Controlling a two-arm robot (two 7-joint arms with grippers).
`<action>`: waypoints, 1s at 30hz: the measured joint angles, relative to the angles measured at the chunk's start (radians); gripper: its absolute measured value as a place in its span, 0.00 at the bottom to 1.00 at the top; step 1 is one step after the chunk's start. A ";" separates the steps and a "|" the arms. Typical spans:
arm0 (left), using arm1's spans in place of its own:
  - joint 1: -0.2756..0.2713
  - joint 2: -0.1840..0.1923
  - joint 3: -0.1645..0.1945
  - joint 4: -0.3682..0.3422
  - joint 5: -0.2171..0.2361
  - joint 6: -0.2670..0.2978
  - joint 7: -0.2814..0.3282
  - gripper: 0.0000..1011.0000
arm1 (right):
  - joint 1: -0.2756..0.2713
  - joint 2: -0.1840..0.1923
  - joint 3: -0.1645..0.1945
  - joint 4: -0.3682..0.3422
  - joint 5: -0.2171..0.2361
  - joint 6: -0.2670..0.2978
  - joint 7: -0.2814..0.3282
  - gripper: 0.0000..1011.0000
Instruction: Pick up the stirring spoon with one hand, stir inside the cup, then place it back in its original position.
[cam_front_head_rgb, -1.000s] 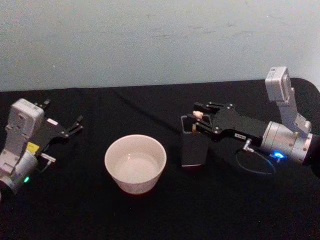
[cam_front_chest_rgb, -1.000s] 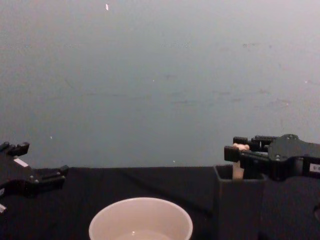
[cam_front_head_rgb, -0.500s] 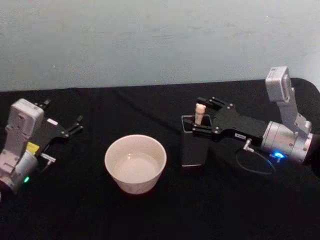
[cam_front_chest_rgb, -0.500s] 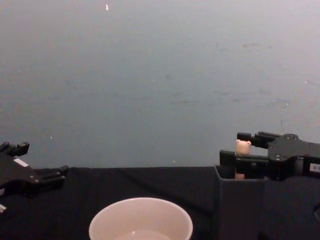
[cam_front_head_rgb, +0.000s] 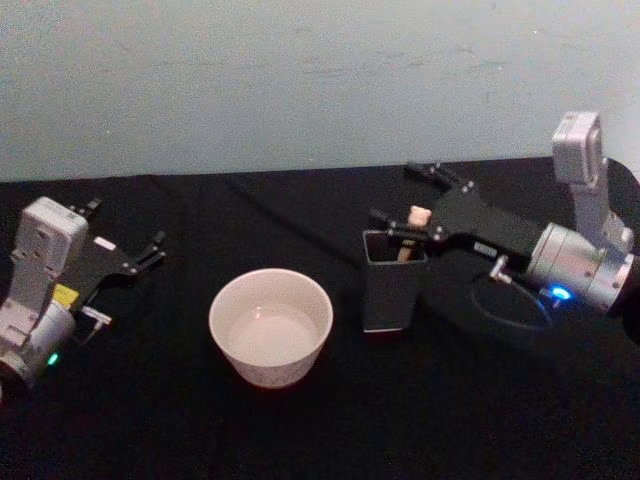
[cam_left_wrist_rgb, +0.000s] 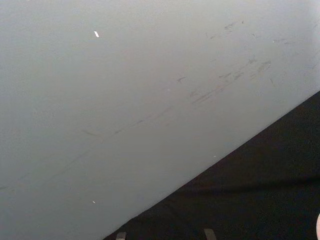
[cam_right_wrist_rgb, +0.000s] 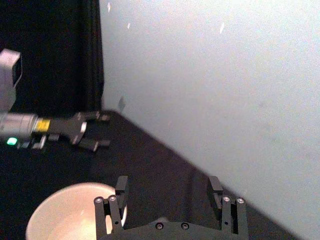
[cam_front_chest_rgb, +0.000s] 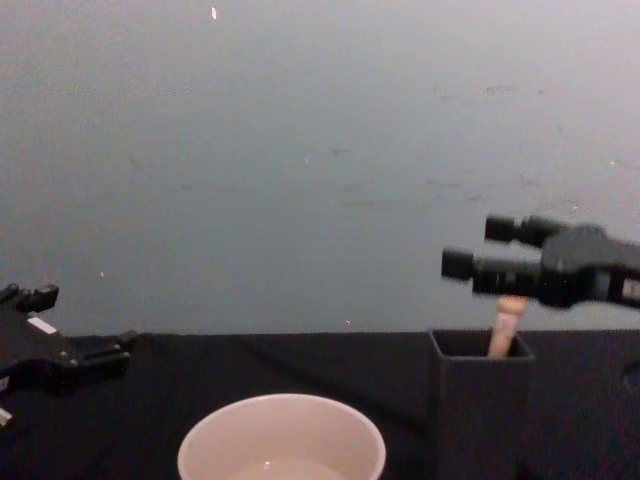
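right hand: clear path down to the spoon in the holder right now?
Probably yes. The right hand hangs open just above the stirring spoon, whose handle leans out of the holder. Nothing sits between them; the cup is off to the side.

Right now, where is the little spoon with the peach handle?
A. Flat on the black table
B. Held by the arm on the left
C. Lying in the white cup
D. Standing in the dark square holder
D. The spoon leans inside the dark holder, its handle sticking up just beneath the open right gripper; the cup beside it holds no spoon.
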 joint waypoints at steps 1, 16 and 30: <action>0.000 0.000 0.000 0.000 0.000 0.000 0.000 0.99 | -0.004 -0.002 0.012 -0.013 0.000 -0.013 -0.015 0.99; 0.000 0.000 0.000 0.000 0.000 0.000 0.000 0.99 | -0.053 -0.074 0.125 -0.035 -0.144 0.025 -0.405 0.99; 0.000 0.000 0.000 0.000 0.000 0.000 0.000 0.99 | -0.053 -0.125 0.114 0.086 -0.213 0.117 -0.445 0.99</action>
